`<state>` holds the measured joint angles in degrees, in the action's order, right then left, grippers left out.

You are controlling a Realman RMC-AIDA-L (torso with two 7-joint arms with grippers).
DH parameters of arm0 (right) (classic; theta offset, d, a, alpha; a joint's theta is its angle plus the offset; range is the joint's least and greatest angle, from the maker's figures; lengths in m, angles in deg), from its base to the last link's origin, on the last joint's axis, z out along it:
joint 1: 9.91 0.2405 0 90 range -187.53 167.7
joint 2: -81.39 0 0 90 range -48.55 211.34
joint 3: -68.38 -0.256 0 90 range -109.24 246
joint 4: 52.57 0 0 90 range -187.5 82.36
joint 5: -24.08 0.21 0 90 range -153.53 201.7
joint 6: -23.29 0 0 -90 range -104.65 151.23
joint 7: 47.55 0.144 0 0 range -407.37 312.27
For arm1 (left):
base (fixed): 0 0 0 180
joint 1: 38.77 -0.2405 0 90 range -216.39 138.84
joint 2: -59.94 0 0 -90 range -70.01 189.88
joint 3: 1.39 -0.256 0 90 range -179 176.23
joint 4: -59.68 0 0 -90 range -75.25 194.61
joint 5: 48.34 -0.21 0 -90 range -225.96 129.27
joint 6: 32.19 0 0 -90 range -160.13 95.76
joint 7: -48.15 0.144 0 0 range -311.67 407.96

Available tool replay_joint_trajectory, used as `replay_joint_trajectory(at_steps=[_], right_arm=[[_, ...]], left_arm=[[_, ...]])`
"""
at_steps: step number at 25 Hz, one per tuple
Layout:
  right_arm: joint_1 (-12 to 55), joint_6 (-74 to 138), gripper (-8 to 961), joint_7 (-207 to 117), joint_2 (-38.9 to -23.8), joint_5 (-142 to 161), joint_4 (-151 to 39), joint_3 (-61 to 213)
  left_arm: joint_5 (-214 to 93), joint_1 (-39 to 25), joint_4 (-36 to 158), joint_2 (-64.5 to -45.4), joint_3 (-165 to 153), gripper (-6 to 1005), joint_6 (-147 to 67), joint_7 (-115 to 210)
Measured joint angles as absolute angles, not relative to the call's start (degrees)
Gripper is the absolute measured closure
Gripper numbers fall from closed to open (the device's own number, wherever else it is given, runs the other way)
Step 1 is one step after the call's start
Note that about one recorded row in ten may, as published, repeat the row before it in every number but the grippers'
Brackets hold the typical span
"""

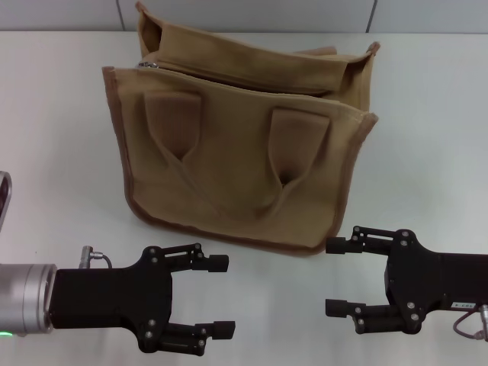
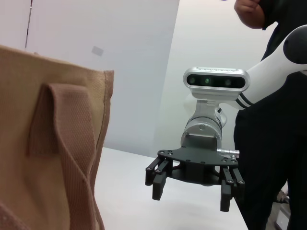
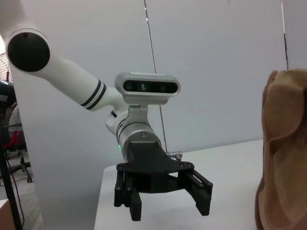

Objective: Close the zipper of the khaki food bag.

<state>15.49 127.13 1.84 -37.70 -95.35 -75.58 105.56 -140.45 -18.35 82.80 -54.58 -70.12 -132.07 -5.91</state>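
Head view: the khaki food bag (image 1: 236,160) stands upright at centre frame on the white table (image 1: 427,114), its top gaping; the zipper (image 1: 149,65) pull lies at the bag's upper-left corner. The left gripper (image 1: 219,296), lower left, and the right gripper (image 1: 338,276), lower right, both hold their fingers spread, empty, just clear of the bag's lower piped edge.

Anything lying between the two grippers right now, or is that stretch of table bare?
Bare in the head view: only white table shows between the left gripper and the right gripper. The khaki food bag stands beyond that gap.
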Motion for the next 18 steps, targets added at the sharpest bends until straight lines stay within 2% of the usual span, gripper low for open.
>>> replay_joint_trajectory(at_steps=[12,18], right_arm=[[15.4,127.2,177,1.8,-37.70,-95.4,-75.4,105.4],[15.4,127.2,177,1.8,-37.69,-95.4,-75.3,105.1]], left_arm=[[-140.5,-18.4,82.8,-54.65,-69.9,187,-132.7,-5.9],[-139.9,-17.8,83.3,-55.66,-67.8,196,-137.8,-5.5]])
